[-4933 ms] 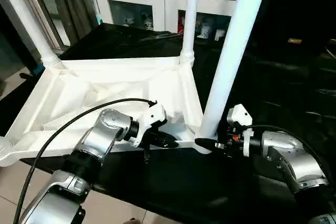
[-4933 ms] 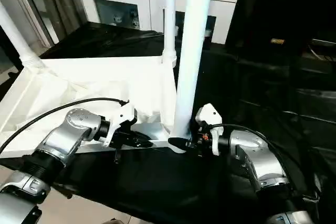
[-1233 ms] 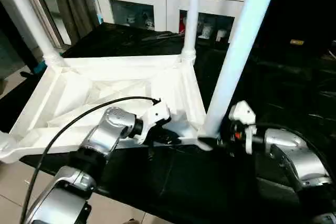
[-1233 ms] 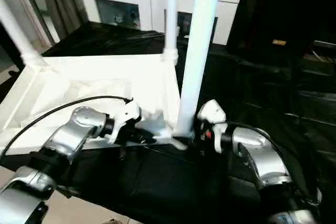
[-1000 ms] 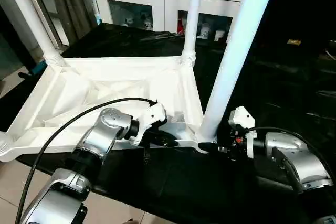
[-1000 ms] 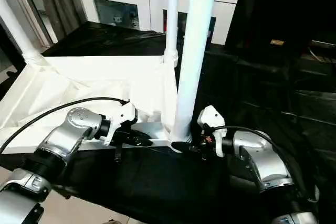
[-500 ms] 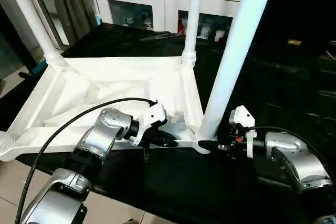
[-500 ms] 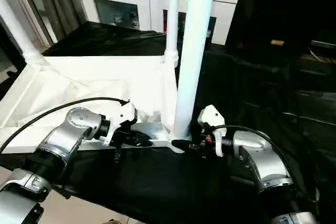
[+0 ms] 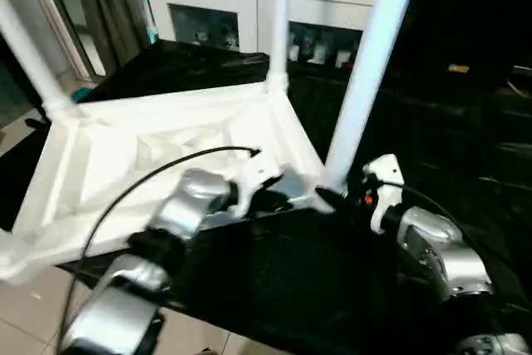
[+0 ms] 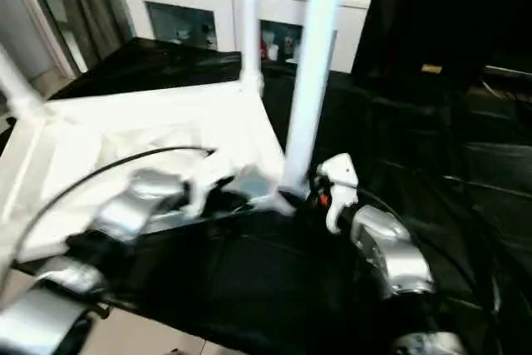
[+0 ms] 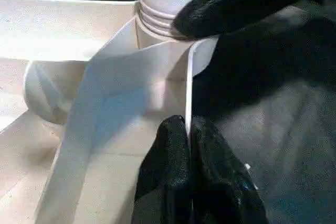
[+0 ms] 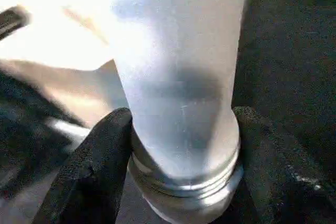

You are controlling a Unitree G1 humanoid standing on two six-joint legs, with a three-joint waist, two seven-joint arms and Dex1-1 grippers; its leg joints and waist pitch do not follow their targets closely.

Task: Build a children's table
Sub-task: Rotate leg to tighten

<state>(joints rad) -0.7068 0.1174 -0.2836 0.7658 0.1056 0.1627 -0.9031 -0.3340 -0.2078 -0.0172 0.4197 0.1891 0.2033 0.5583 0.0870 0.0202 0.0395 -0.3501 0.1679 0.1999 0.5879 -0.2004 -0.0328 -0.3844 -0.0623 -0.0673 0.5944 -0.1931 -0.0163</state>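
Currently the children's table lies upside down on the black worktop. At 5 o'clock, right end effector apparently clasps the leg; left end effector pinches the rim.

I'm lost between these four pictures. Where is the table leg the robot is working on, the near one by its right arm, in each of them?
Left eye view: the near leg rises right of centre, from the tabletop corner.
Right eye view: the same leg stands just right of centre.
Left wrist view: its ribbed base sits in the corner socket.
Right wrist view: the leg is close up, between the right end effector's fingers.
Shared landmark: the ribbed rings at the leg's base.
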